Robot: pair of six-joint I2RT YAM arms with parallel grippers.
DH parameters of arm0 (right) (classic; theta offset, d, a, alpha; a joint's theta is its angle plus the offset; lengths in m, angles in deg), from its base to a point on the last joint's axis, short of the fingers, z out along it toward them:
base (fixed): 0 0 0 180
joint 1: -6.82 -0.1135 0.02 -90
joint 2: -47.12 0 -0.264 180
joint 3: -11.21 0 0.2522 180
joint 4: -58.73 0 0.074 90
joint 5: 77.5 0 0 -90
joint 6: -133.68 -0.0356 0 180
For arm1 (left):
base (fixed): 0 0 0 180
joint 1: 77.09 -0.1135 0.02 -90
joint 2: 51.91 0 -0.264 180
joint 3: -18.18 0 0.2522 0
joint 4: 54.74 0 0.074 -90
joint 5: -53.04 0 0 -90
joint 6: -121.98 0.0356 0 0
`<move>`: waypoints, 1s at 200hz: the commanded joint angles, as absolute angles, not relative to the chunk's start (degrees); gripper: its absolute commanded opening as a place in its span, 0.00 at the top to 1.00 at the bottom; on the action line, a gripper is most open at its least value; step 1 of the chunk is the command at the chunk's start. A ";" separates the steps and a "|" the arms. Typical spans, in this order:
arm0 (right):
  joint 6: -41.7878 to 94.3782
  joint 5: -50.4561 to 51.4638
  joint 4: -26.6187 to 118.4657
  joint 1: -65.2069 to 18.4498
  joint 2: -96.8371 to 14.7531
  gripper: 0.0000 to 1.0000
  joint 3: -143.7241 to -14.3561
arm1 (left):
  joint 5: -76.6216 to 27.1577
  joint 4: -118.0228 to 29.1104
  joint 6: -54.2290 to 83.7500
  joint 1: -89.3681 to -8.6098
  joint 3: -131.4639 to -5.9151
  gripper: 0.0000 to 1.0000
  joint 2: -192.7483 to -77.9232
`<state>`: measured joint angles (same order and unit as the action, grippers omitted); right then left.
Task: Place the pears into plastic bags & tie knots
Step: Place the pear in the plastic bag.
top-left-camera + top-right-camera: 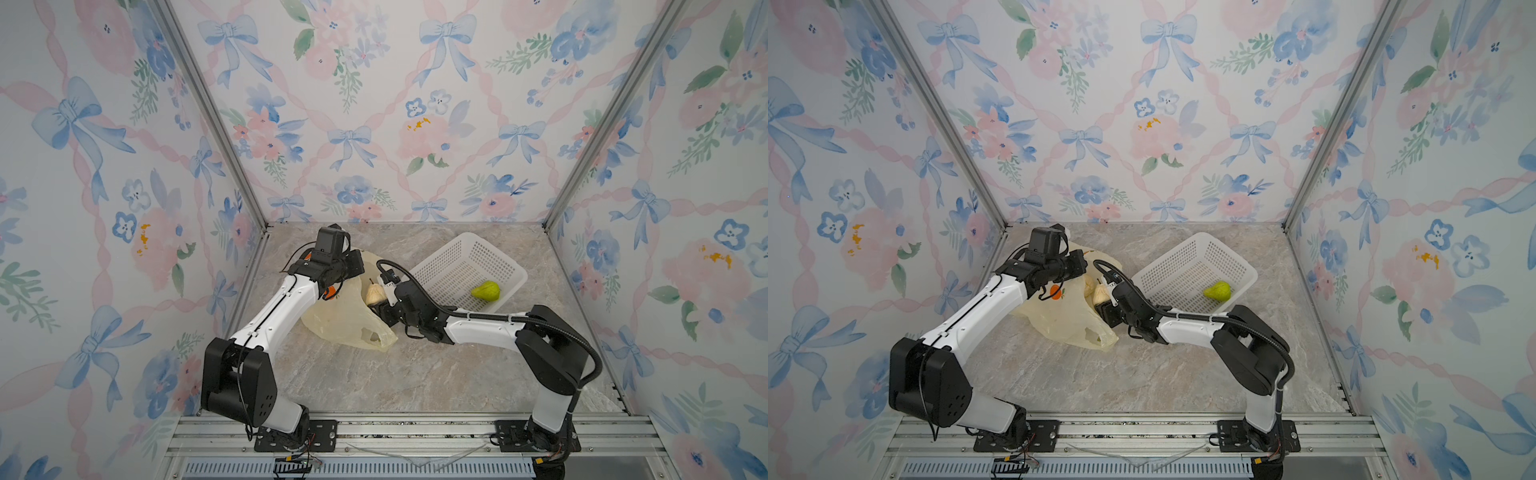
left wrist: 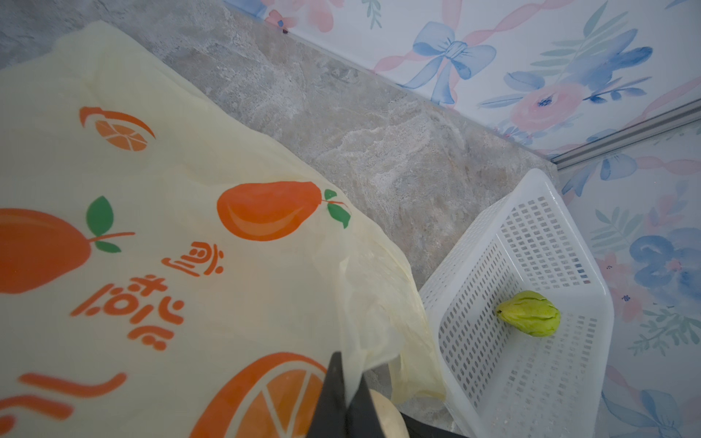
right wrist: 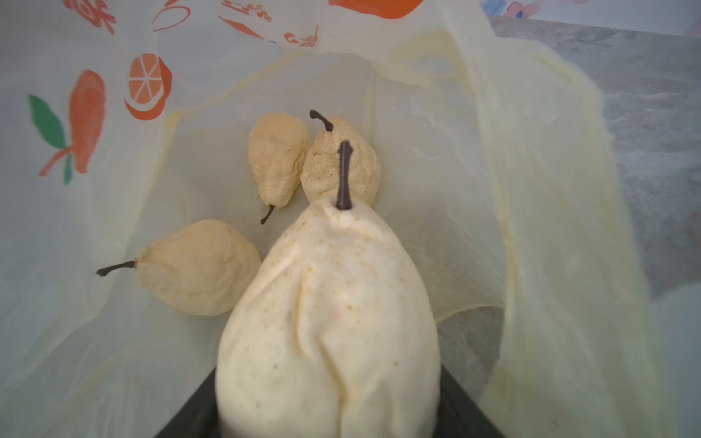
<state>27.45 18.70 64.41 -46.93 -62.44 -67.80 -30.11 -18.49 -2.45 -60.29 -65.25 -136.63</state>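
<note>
The pale-yellow plastic bag (image 1: 345, 320) (image 1: 1059, 320) with orange fruit prints lies at the left of the table. My left gripper (image 2: 347, 394) is shut on a fold of film at the bag's mouth and holds it up. My right gripper (image 3: 330, 413) is shut on a cream pear (image 3: 330, 322) (image 1: 374, 295), stem forward, right at the bag's opening. Three cream pears (image 3: 277, 159) (image 3: 341, 167) (image 3: 197, 269) lie inside the bag (image 3: 493, 189). A green pear (image 1: 485, 289) (image 1: 1217, 290) (image 2: 531, 313) lies in the white basket. No knots show.
The white perforated basket (image 1: 440, 266) (image 1: 1183, 257) (image 2: 474, 303) sits tilted at the back right, close behind my right wrist. Flowered walls close in the table on three sides. The marble tabletop (image 1: 415, 374) stretches toward the front rail.
</note>
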 commanded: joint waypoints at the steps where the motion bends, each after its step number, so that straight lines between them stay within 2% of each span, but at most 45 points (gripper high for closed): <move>1: 27.55 25.87 78.18 -47.94 -67.67 0.46 -73.64 | -29.78 -17.10 -1.14 -60.37 -65.91 1.00 -136.02; 41: 25.89 28.37 81.54 -47.78 -78.14 0.45 -85.34 | -29.94 -16.37 -0.70 -60.34 -66.07 1.00 -135.84; 84: 24.39 30.49 76.45 -47.83 -90.31 0.43 -102.21 | -29.47 -15.97 -0.65 -60.02 -66.07 1.00 -135.50; 127: 25.07 28.82 64.70 -48.11 -97.58 0.30 -115.38 | -29.88 -15.75 -0.63 -59.80 -65.90 1.00 -135.14; 145: 25.58 27.27 62.20 -48.11 -96.78 0.23 -115.18 | -30.14 -15.78 -0.71 -59.77 -65.80 1.00 -135.00; 169: 26.23 26.80 66.99 -48.06 -92.80 0.16 -108.42 | -30.72 -15.74 -0.63 -59.80 -65.56 1.00 -135.05; 200: 27.48 25.54 67.65 -47.94 -88.65 0.19 -104.78 | -31.16 -15.75 -0.54 -59.91 -65.66 1.00 -135.21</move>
<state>26.14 26.92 71.02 -46.71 -92.34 -107.45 -36.69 -15.70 -1.03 -62.37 -65.23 -136.44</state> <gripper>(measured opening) 0.823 0.049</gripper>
